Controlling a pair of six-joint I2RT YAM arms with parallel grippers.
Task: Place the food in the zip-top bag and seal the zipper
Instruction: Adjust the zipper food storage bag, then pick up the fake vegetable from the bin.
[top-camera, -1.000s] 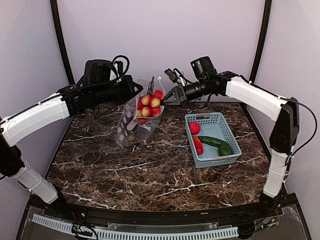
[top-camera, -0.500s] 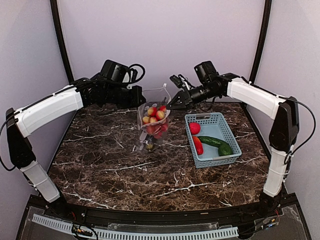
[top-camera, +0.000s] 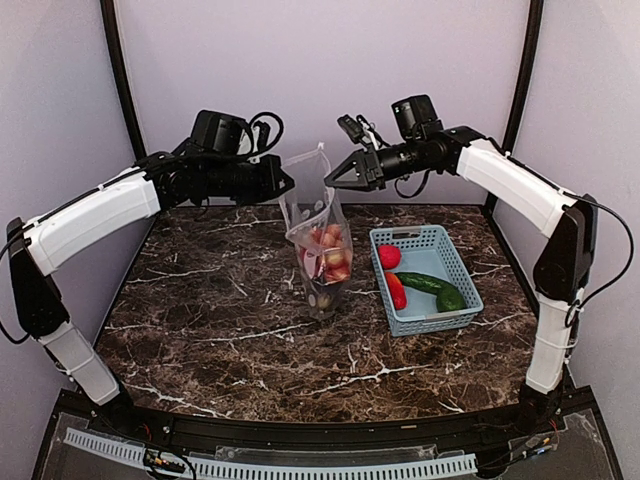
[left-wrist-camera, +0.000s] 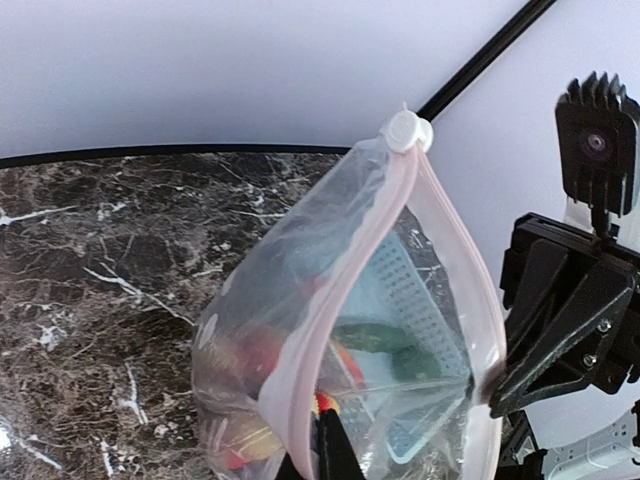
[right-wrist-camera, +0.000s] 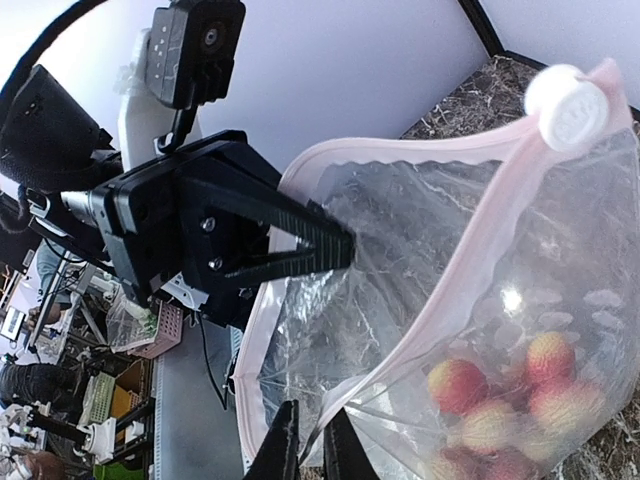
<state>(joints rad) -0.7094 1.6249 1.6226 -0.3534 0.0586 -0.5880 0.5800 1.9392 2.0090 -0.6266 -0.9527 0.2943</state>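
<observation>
Two YAM arms hold a zip-top bag (top-camera: 320, 225) upright over the marble-look table (top-camera: 200, 320), mid-load. At left, the left gripper (top-camera: 284, 186) is clamped tight on the near-left rim, carrying most of the bag's weight. Centre: the bag hangs mouth-up, its foot touching the table just left of the basket. It is clear, floppy plastic w/ grey spots, creased and sagging. The zipper (left-wrist-camera: 345, 300), a pale pinkish strip, gapes in a long oval, and its white round slider (left-wrist-camera: 409, 131) is parked at the far top corner. The red-and-yellow fruits (top-camera: 328, 255) sit low inside. Something dark lies beneath them, too unclear to name. To the right, the right gripper (top-camera: 334, 178) has its jaws a sliver apart w/ the opposite rim between them. Can't tell whether it actually grips. Far right, the light-blue basket (top-camera: 460, 267) holds the tomato (top-camera: 389, 256), pepper (top-camera: 397, 291), cucumber (top-camera: 424, 282) and a green avocado-like piece (top-camera: 451, 298).

Judgement: loading is approx. a third done, and the seal isn't started. To do this step well, the left grip should hold firm and high, the bag's foot resting on the table so the mouth doesn't fold shut. The right gripper should let the rim go cleanly, w/o dragging it, then fetch the next piece.
</observation>
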